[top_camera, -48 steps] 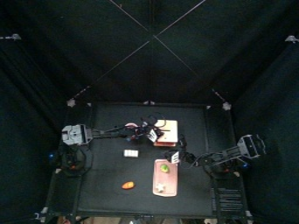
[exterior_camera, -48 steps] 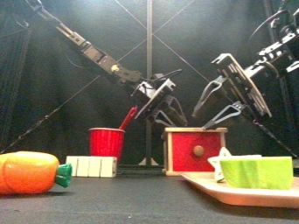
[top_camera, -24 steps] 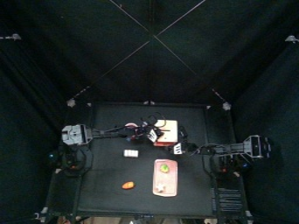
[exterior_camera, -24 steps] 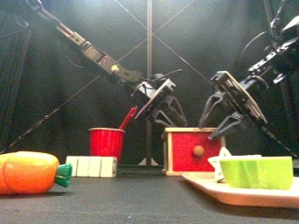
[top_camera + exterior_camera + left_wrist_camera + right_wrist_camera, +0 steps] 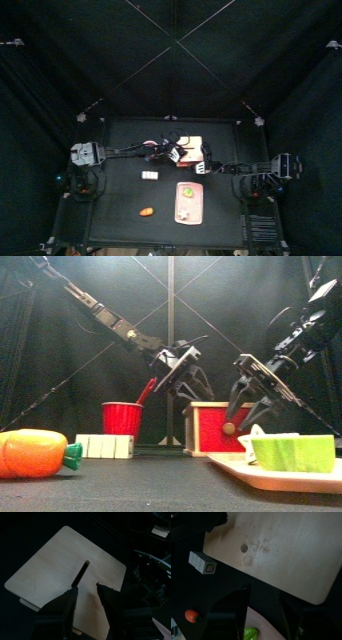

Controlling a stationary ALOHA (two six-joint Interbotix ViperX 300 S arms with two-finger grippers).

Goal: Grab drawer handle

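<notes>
The drawer (image 5: 214, 426) is a small cream box with a red front and a round knob (image 5: 230, 429); in the top view it sits near the table's middle (image 5: 193, 149). My left gripper (image 5: 187, 381) hovers open just above its cream top (image 5: 67, 562); the jaws stand apart in the left wrist view (image 5: 87, 588). My right gripper (image 5: 249, 408) hangs open close at the drawer's right front corner, fingertips near the knob. The right wrist view (image 5: 264, 597) shows the cream panel (image 5: 284, 552) just beyond the spread jaws.
A red cup (image 5: 123, 418) stands left of the drawer. A small white block (image 5: 104, 446) and an orange carrot (image 5: 30, 452) lie at the front left. A pink tray (image 5: 267, 472) with a green piece (image 5: 294, 452) lies at the front right.
My right gripper has come down and moved back, from beside the drawer to close against its front right. The left arm has stayed over the drawer.
</notes>
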